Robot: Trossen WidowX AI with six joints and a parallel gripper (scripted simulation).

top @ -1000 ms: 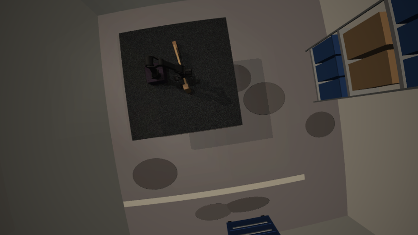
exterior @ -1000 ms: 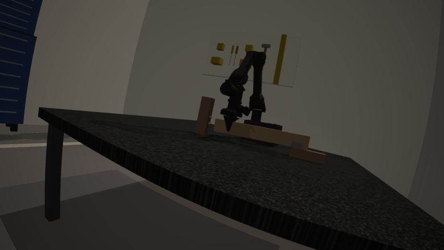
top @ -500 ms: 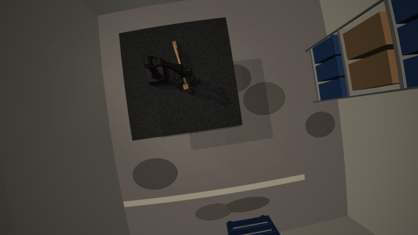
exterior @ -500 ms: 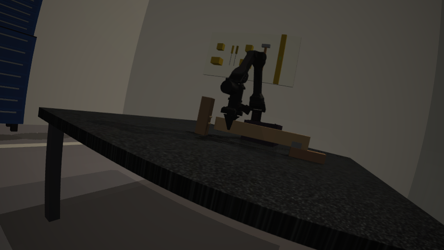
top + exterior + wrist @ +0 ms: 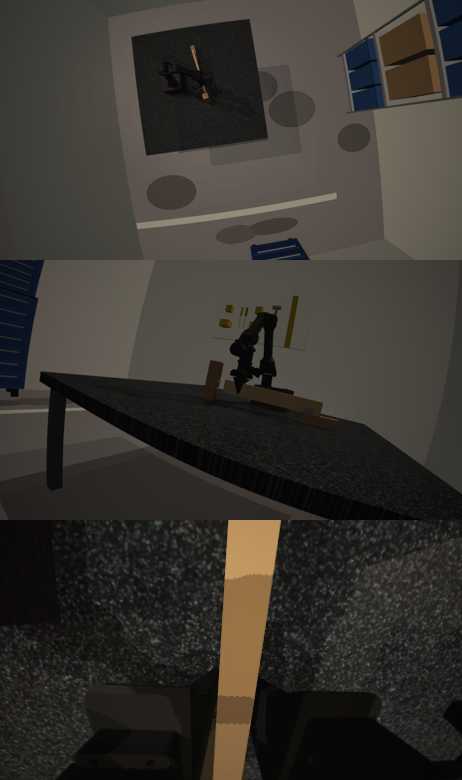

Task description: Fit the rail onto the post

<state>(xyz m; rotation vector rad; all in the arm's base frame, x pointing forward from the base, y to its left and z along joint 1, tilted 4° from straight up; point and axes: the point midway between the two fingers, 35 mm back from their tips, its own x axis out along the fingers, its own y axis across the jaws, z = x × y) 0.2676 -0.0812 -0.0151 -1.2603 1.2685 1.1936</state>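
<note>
The long wooden rail (image 5: 195, 59) (image 5: 274, 397) (image 5: 245, 630) has its near end raised off the table. My gripper (image 5: 238, 390) (image 5: 229, 673) is shut on the rail close to that end. The upright post (image 5: 205, 95) (image 5: 212, 380) stands just beyond the rail's near end. In the exterior view its two pegs point at the rail end, at about its height, with a small gap between. The far end sits at the grey bracket (image 5: 308, 411) on the low footboard block (image 5: 318, 422). The holes are hidden. I cannot tell whether the rail is exactly level.
The arm's dark base (image 5: 171, 84) stands on the table (image 5: 193, 129) (image 5: 181, 421), beside the rail. A tool board (image 5: 274, 300) hangs on the wall behind. Shelves with blue and brown boxes (image 5: 410, 77) and a blue cabinet (image 5: 14, 340) stand away from the table.
</note>
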